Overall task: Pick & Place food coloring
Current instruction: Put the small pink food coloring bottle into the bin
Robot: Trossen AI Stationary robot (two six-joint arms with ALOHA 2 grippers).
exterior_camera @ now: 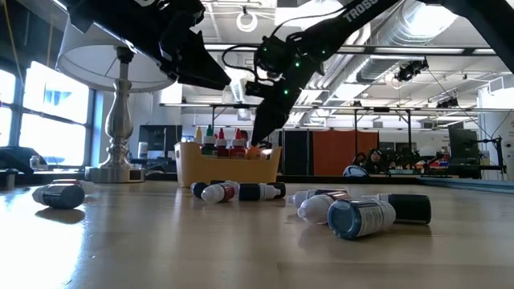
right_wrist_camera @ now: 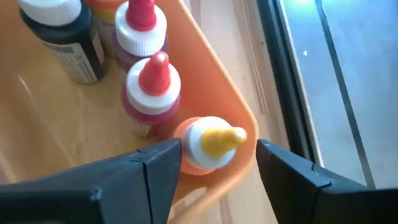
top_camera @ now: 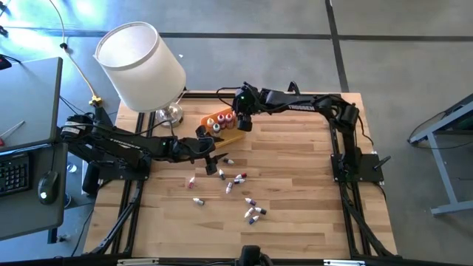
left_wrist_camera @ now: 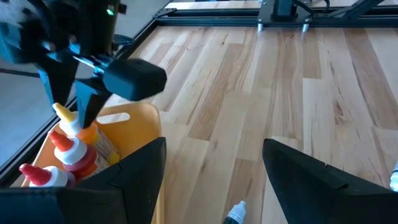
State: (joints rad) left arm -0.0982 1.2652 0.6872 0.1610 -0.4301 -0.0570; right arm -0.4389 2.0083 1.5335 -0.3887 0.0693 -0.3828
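Overhead view evenly lit, daylight-bright; glare patch on grey floor (top_camera: 22, 29) at upper left corner. White lampshade (top_camera: 140, 65) near overexposed. Arms cast soft short shadows on wooden table (top_camera: 295, 185). Low view backlit: bright windows (exterior_camera: 48, 120) and ceiling lights (exterior_camera: 247, 18) behind, arms in silhouette; nearest bottle (exterior_camera: 361, 217) slightly soft, tabletop foreground blurred. Wrist views bright; dark claw fingers (right_wrist_camera: 143, 180) out of focus; orange tray (right_wrist_camera: 221, 93) glossy with sheen.
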